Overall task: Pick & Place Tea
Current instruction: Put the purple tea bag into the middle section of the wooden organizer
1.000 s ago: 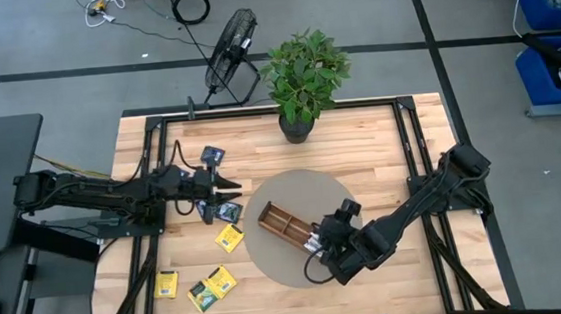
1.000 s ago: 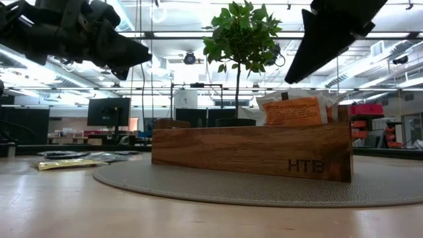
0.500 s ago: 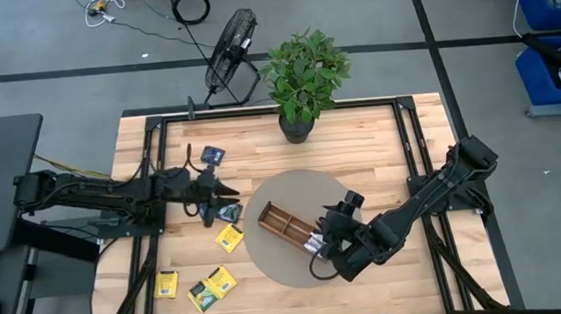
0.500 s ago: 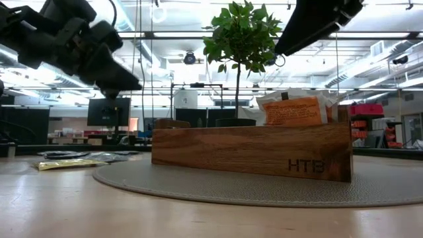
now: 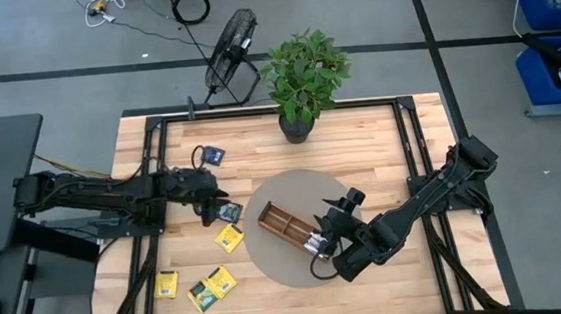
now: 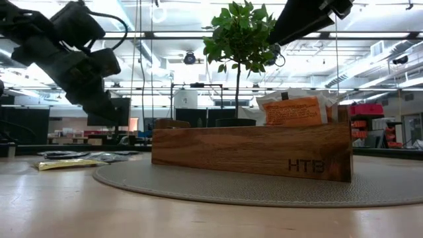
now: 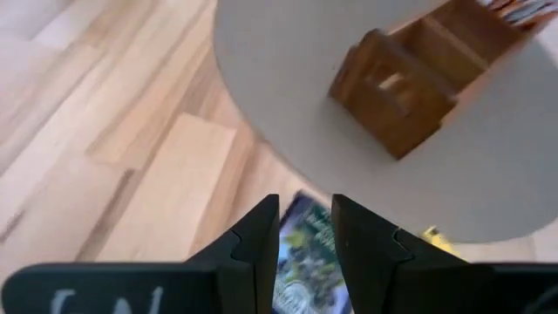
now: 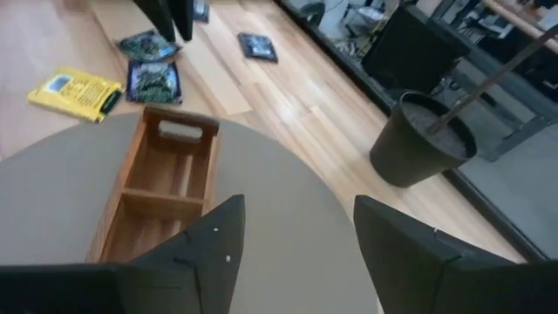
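Note:
The tea is small flat sachets. Two dark navy ones (image 5: pixel 230 211) (image 8: pixel 148 44) and a yellow one (image 5: pixel 230 238) lie flat on the wood left of the round grey mat (image 5: pixel 304 265). My left gripper (image 5: pixel 222 200) hangs tipped down just above the navy pair, open by a narrow gap, with a navy sachet (image 7: pixel 303 262) showing on the table between its fingers. The brown divided tray (image 5: pixel 284 224) lies on the mat, with orange-and-white sachets (image 6: pixel 294 111) standing in its near-right end. My right gripper (image 8: pixel 296 235) hovers above that end, open and holding nothing.
A potted plant (image 5: pixel 304 75) stands at the table's far edge, and a fan (image 5: pixel 232 55) sits on the floor behind it. Another navy sachet (image 5: pixel 210 154) lies farther back on the left. More yellow sachets (image 5: pixel 213 288) lie near the front left. Black frame rails (image 5: pixel 417 166) run along both sides.
My left gripper has tipped from nearly level to pointing steeply down and has sunk toward the navy sachets. My right gripper has risen a little above the tray's near-right end and turned. No sachet has moved.

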Controlling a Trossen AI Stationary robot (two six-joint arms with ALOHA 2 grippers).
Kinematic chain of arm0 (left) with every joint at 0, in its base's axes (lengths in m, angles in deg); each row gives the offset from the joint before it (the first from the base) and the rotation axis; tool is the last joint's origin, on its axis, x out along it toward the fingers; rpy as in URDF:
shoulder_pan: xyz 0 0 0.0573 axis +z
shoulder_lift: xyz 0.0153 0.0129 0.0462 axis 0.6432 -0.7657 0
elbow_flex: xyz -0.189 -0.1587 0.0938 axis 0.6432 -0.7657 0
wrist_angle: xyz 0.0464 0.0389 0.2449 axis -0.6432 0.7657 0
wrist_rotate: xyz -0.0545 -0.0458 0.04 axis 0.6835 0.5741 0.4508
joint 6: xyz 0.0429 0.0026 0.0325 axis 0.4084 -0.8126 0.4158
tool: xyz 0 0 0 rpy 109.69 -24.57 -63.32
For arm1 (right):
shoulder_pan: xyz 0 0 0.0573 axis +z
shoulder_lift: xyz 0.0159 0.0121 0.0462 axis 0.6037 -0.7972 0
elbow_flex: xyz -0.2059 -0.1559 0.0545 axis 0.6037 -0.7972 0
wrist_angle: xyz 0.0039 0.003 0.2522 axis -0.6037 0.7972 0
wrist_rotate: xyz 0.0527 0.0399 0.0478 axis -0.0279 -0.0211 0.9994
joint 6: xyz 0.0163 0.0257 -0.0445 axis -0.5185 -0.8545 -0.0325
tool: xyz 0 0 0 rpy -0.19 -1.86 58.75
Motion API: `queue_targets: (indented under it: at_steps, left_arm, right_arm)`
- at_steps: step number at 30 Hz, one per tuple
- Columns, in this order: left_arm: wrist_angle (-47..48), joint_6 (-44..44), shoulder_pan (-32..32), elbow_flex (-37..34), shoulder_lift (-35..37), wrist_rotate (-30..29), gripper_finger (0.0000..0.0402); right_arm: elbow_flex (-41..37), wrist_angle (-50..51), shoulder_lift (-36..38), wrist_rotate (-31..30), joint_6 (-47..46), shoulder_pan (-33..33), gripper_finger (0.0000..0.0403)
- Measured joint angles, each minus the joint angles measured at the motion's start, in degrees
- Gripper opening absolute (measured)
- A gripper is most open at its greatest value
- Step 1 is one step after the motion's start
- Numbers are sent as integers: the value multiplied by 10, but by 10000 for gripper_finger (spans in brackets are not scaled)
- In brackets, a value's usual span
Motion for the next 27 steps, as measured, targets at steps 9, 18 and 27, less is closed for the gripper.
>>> queue_targets:
  at_steps: [9,18,27]
  left_arm:
    - [96,53,30,55,-25,44,115]
    - [89,97,33,91,-169,69,198]
    - [141,142,33,141,-263,31,242]
  right_arm:
    - [0,-15,0,-12,2,0,223]
    - [0,-18,0,-21,4,-3,223]
    - [0,-23,0,-21,2,-3,223]
